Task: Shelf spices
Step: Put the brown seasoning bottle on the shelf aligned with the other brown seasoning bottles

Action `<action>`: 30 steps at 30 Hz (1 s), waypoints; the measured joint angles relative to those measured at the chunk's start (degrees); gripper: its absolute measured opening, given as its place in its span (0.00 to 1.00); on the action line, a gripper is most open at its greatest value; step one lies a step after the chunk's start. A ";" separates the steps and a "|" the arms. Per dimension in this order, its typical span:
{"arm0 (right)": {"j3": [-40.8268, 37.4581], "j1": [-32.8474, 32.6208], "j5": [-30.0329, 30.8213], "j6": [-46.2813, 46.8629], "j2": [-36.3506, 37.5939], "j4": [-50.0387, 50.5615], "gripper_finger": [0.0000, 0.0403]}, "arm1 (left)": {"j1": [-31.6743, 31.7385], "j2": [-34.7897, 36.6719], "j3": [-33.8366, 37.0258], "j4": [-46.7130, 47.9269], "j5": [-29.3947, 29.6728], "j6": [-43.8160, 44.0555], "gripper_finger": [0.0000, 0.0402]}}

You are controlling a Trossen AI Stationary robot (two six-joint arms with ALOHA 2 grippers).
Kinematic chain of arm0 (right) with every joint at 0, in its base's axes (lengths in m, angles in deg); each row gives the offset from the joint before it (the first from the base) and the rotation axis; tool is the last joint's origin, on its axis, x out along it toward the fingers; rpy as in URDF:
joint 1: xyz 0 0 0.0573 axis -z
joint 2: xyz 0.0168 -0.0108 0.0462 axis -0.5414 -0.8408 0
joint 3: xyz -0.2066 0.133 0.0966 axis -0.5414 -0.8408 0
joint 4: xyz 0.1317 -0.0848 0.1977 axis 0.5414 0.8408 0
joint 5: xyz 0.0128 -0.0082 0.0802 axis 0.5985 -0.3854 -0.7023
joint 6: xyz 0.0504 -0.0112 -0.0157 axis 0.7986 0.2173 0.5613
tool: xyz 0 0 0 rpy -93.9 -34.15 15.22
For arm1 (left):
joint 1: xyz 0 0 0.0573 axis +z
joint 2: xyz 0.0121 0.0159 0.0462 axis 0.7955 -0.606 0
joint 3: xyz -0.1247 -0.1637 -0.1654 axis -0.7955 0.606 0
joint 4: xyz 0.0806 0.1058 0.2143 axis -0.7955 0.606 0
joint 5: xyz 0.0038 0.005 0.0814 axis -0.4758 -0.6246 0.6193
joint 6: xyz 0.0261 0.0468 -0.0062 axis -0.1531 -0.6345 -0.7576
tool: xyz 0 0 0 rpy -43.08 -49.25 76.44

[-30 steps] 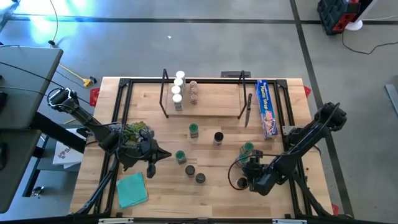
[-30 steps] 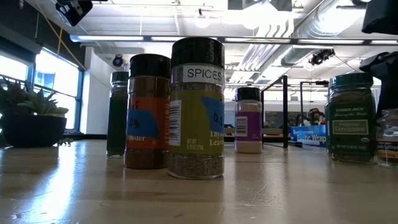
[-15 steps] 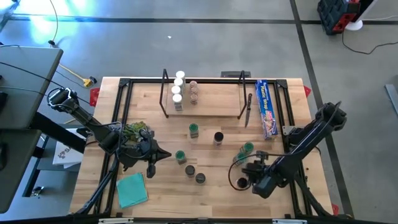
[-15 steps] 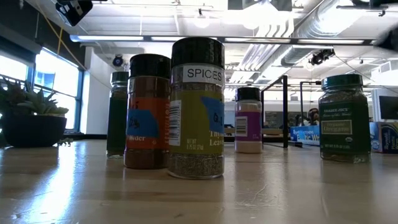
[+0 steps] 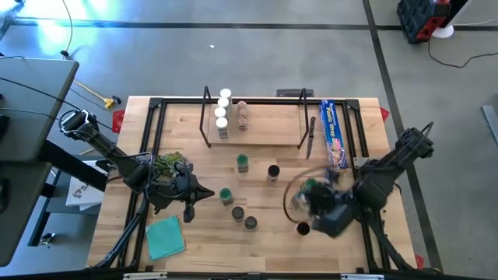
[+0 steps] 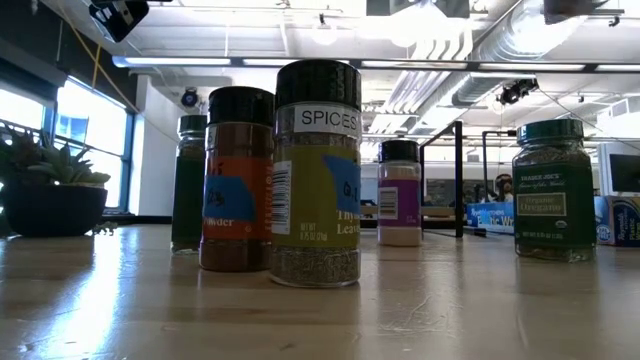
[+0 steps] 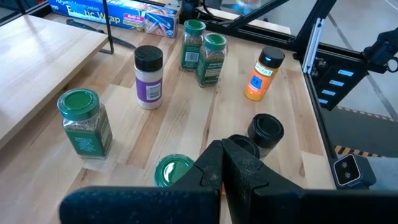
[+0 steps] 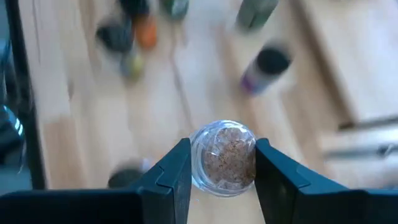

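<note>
Here we see the right gripper [image 8: 216, 163] clamping a round clear-glass jar [image 8: 224, 155] of grainy tan spice above the wooden table's [image 5: 194, 144] right half; left gripper [image 7: 222, 163] closed, empty.

"SPICES" stands on the front jar [image 6: 317, 172]; "TRADER JOE'S" on the green-lidded jar [image 6: 554, 190] at 3 o'clock.
</note>
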 joint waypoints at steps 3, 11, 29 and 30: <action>3.07 6.92 1.81 -9.05 -0.51 -2.81 0.31 | -0.01 0.00 0.00 -0.02 -0.04 0.00 0.00; 3.89 29.34 -1.55 -32.80 -6.01 -20.41 0.31 | -0.85 0.00 0.00 0.04 -0.07 0.04 0.00; 3.87 48.42 -13.20 -35.07 -25.28 -43.89 0.31 | -3.76 0.00 0.00 -0.07 1.75 0.11 0.00; 3.87 48.41 -13.08 -34.78 -25.81 -44.39 0.31 | -3.76 0.00 0.00 -0.09 1.79 0.11 0.00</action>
